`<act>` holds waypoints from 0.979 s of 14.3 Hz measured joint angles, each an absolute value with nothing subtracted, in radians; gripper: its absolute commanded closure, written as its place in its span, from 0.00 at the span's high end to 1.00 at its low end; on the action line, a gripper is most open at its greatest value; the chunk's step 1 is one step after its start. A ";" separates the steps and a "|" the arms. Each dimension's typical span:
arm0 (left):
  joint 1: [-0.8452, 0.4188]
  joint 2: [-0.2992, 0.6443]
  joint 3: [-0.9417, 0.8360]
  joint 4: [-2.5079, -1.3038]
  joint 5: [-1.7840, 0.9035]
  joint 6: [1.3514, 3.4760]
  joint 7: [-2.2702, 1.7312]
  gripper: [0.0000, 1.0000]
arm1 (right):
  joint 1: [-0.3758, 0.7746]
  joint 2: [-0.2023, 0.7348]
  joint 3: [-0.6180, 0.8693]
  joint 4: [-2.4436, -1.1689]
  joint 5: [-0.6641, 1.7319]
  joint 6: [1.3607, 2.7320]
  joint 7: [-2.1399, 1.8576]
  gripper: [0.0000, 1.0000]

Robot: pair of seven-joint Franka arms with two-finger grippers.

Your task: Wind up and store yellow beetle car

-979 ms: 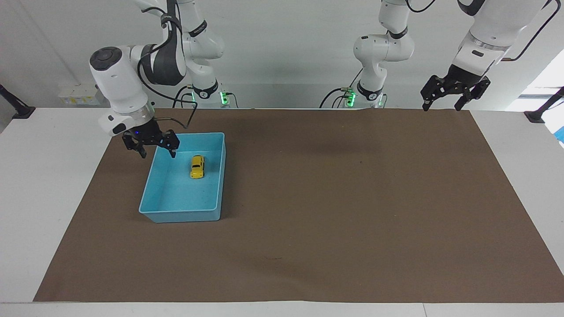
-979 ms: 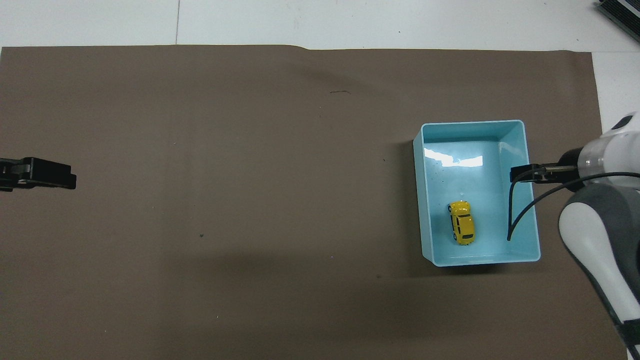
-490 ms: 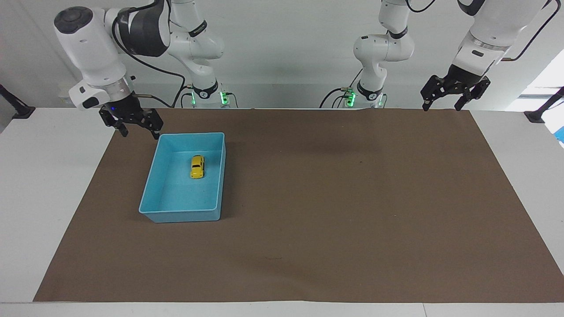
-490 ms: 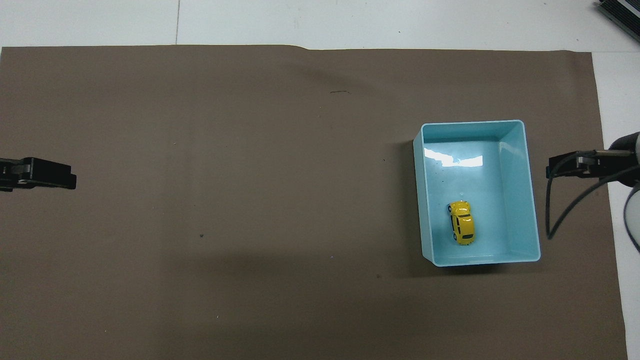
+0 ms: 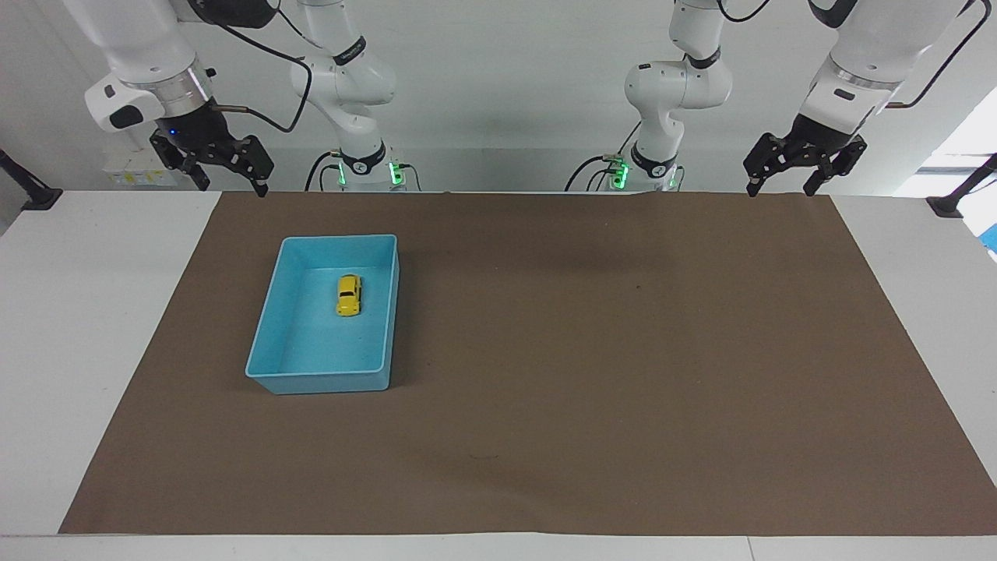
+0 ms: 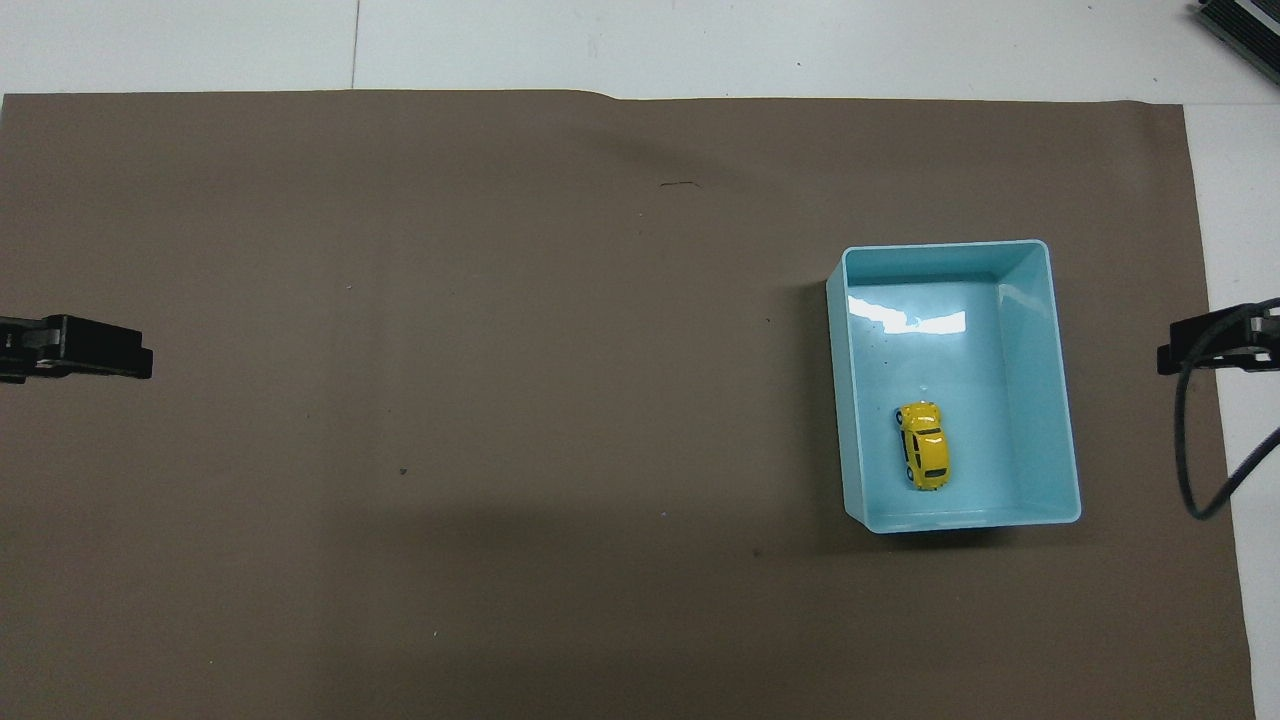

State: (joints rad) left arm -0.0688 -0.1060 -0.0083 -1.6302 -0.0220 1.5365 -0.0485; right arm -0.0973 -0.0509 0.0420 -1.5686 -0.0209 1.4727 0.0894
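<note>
A white table (image 5: 93, 327) carries a wide brown mat (image 5: 592, 374) that covers most of its top, with a pale wall above the robots' end; on the mat, toward the right arm's end of the table, stands an open blue bin (image 5: 265, 327), its long sides running from the robots outward. The yellow beetle car (image 5: 349, 294) sits on its wheels on the bin's floor, in the half nearer to the robots and close to the long wall that faces the middle of the table; it touches no wall that can be seen, and nothing holds it; from overhead the car (image 6: 925, 445) lies lengthwise along the bin (image 6: 1040, 380).

The right gripper (image 5: 230, 175) hangs raised in the air over the mat at the right arm's end, clear of the bin, its jaws spread apart and empty; only its tip shows overhead, at the frame's edge. The left gripper (image 5: 781, 181) hangs raised over the mat at the left arm's end, jaws likewise spread and empty; that arm waits.
</note>
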 measured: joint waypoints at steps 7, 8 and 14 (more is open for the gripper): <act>-0.069 -0.106 -0.008 -1.630 -0.022 1.536 -0.049 1.00 | -0.096 -0.047 0.045 -1.526 -0.022 1.413 0.095 1.00; -0.069 -0.106 -0.008 -1.630 -0.022 1.536 -0.049 1.00 | -0.096 -0.046 0.045 -1.526 -0.022 1.420 0.095 1.00; -0.069 -0.106 -0.008 -1.630 -0.022 1.536 -0.049 1.00 | -0.096 -0.045 0.045 -1.528 -0.022 1.422 0.095 1.00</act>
State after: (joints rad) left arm -0.0688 -0.1060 -0.0083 -1.6302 -0.0220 1.5365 -0.0485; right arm -0.0960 -0.0448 0.0450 -1.5278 -0.0216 1.4223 0.0954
